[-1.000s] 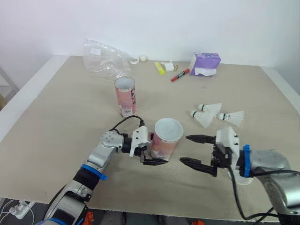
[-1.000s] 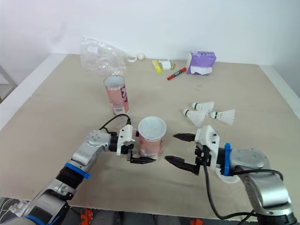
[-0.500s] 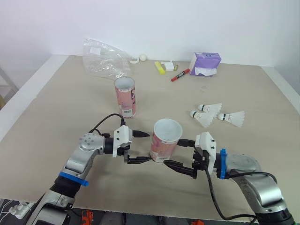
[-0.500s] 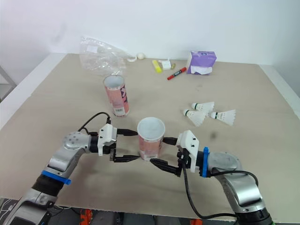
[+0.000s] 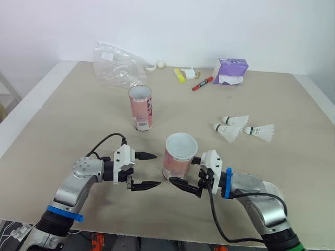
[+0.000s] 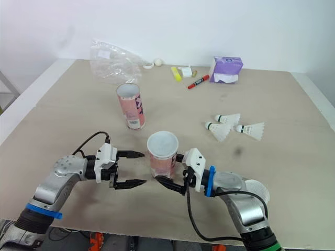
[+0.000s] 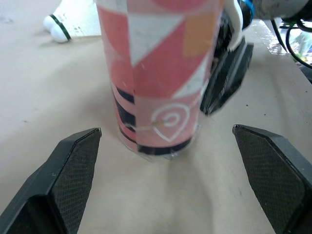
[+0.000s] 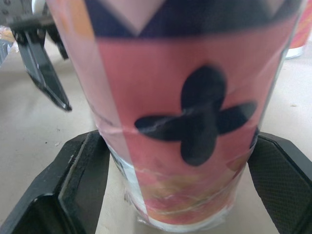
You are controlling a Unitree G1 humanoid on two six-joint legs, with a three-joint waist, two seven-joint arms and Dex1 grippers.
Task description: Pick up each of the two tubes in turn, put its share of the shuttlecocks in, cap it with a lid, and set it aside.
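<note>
Two pink patterned tubes stand open-topped on the table. The near tube (image 5: pixel 178 157) leans slightly, and my right gripper (image 5: pixel 178 173) is open around its lower part, a finger (image 8: pixel 83 165) at each side. My left gripper (image 5: pixel 156 169) is open just left of this tube and apart from it. The far tube (image 5: pixel 140 107) stands upright behind. Three white shuttlecocks (image 5: pixel 234 120) (image 5: pixel 227 132) (image 5: pixel 260 132) lie to the right. A white round lid (image 6: pixel 256 191) lies by my right forearm.
At the table's back edge are a crumpled clear plastic bag (image 5: pixel 118 65), a purple tissue pack (image 5: pixel 230 70), a red marker (image 5: pixel 201 83), a yellow item (image 5: pixel 179 76) and a small tape roll (image 5: pixel 151 67).
My left gripper drew back to the left from the near tube. My right gripper came in from the right and moved its open fingers around the tube, which shifted slightly left.
</note>
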